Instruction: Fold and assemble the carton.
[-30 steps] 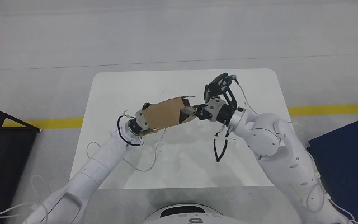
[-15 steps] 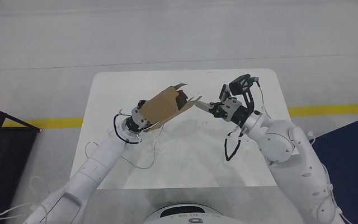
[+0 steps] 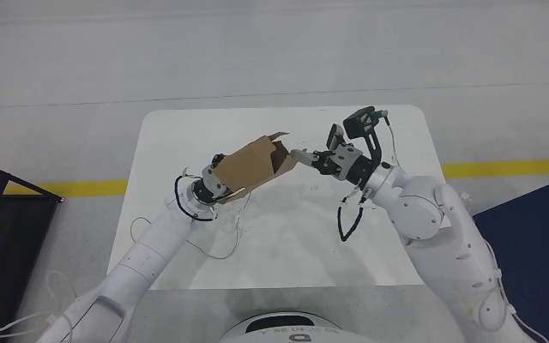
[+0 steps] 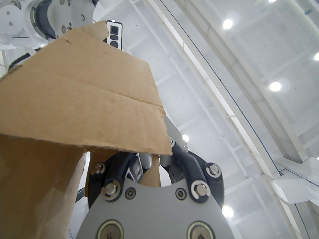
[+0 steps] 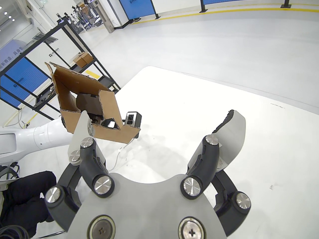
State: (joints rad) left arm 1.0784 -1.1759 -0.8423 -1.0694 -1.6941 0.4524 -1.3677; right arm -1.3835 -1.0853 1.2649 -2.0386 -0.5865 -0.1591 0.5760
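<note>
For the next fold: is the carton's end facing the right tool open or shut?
Open: the carton shows spread flaps and a hollow inside.

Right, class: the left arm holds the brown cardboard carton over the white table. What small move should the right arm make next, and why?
Probably ease the open right fingers forward onto the loose end flap and press it inward: the brown cardboard carton, held in the left fingers, gapes open there.

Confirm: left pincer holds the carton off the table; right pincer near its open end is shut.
No: the right pincer is open, as the right wrist view shows. The left pincer does hold the carton off the table.
</note>
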